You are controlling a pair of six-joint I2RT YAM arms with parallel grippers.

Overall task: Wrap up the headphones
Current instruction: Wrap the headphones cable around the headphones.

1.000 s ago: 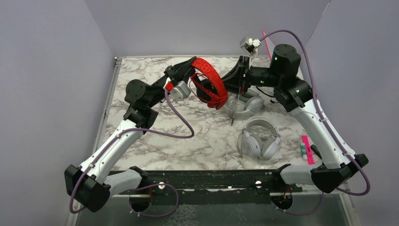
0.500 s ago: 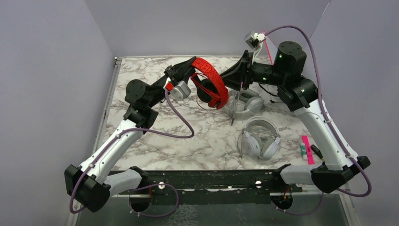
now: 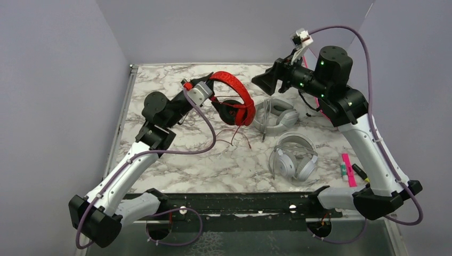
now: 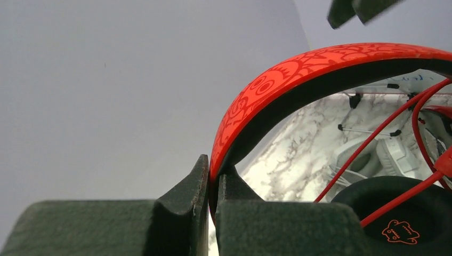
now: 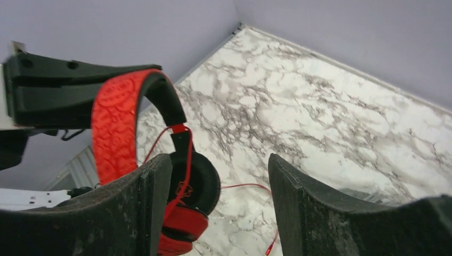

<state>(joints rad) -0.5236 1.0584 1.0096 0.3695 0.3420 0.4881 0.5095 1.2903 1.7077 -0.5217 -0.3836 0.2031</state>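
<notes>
The red-and-black headphones point(image 3: 234, 98) hang above the marble table point(image 3: 176, 160). My left gripper point(image 3: 211, 81) is shut on their red patterned headband point(image 4: 320, 58), which is pinched between its fingertips point(image 4: 213, 173). Their thin red cable point(image 3: 241, 137) trails loose onto the table. My right gripper point(image 3: 265, 81) hovers open to the right of the headband with nothing between its fingers; its wrist view shows the headphones point(image 5: 114, 128) left of the jaws point(image 5: 218, 173). The light grey headphones point(image 3: 274, 114) and the white-silver headphones point(image 3: 293, 157) lie on the table.
A pink marker and small items point(image 3: 349, 169) lie at the table's right edge. Grey walls close in the left, back and right sides. A metal rail point(image 3: 121, 122) runs along the left edge of the table.
My right gripper has opened and drawn back up and to the right, away from the red headphones. The left gripper turned and lowered them slightly, and the red cable now lies on the table.
</notes>
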